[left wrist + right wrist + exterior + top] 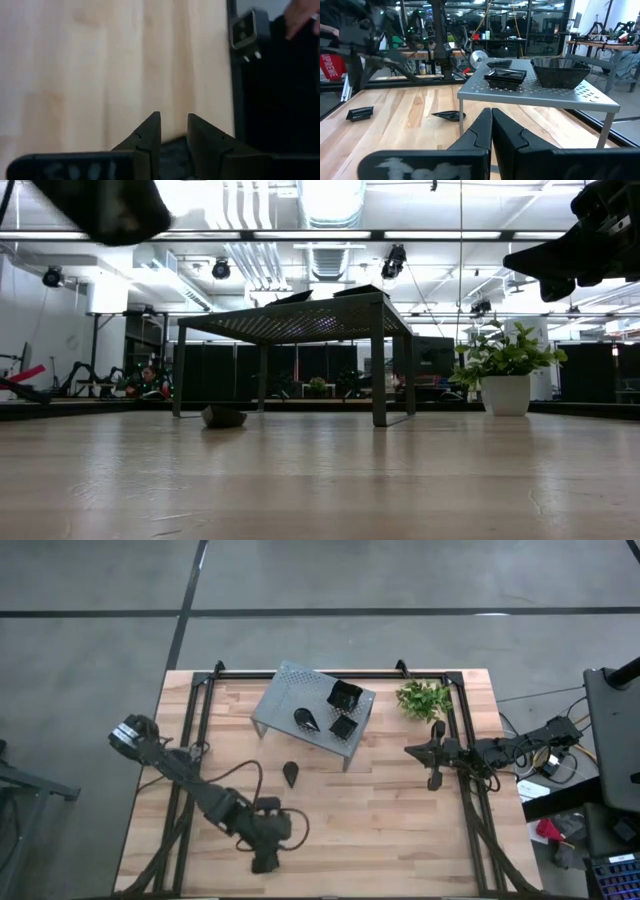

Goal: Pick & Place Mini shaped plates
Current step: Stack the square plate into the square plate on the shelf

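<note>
I see one teardrop plate (291, 774) lying loose on the bench (400, 830), just in front of the grey perforated shelf (285, 690); in the low view it sits dark and low beside the shelf's legs. Three more plates are already on the shelf top: a leaf-shaped one (307, 719), a small square one (343, 727) and a larger square one (345, 695).

My left end effector (266, 858) hovers near the bench's front edge, and the loose plate lies away from it toward the shelf, a little to its right. Its fingers (150, 135) stand slightly apart with nothing between them. My right end effector (434, 778) hangs by the right rail, just in front of the small green plant (422, 698), fingers pressed together and empty; from its wrist view the loose plate lies ahead on the bench, left of the shelf.

I judge the left arm somewhat nearer the plate. In the overhead view the teardrop's point faces the front edge and its long axis runs front to back, so I expect to close across its narrow width.
</note>
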### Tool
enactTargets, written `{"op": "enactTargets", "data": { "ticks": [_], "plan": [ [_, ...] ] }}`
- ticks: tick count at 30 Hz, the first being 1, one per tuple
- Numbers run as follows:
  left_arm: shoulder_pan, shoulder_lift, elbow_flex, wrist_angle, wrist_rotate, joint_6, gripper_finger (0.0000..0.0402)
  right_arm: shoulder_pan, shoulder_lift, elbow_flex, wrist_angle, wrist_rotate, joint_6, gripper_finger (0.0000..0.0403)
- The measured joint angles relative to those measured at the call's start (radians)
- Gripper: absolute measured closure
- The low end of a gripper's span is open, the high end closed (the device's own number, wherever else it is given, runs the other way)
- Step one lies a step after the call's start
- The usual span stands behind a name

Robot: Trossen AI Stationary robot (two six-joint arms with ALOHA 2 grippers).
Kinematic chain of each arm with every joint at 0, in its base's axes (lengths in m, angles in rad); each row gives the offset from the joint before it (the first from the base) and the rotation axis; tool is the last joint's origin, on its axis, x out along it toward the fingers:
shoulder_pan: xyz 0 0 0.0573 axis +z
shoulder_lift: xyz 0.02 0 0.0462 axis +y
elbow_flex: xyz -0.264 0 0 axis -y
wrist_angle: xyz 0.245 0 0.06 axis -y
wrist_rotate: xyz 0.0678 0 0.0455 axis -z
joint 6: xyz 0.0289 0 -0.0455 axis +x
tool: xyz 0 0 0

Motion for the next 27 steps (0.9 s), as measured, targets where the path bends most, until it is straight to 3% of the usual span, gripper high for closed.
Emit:
{"op": "enactTargets", "data": {
  "ticks": [14, 20, 27],
  "plan": [
    [-0.161, 0.002, -0.252, 0.502, 0.002, -0.294, 0.0312, 0.0, 0.0, 0.0, 0.0, 0.0, -0.001, 0.0394],
    [-0.225, 0.002, -0.327, 0.507, -0.052, -0.42, 0.0312, 0.0, 0.0, 0.0, 0.0, 0.0, -0.001, 0.0394],
    [-0.256, 0.002, -0.325, 0.509, -0.134, -0.401, 0.0312, 0.0, 0.0, 0.0, 0.0, 0.0, -0.002, 0.0394]
  ]
}}
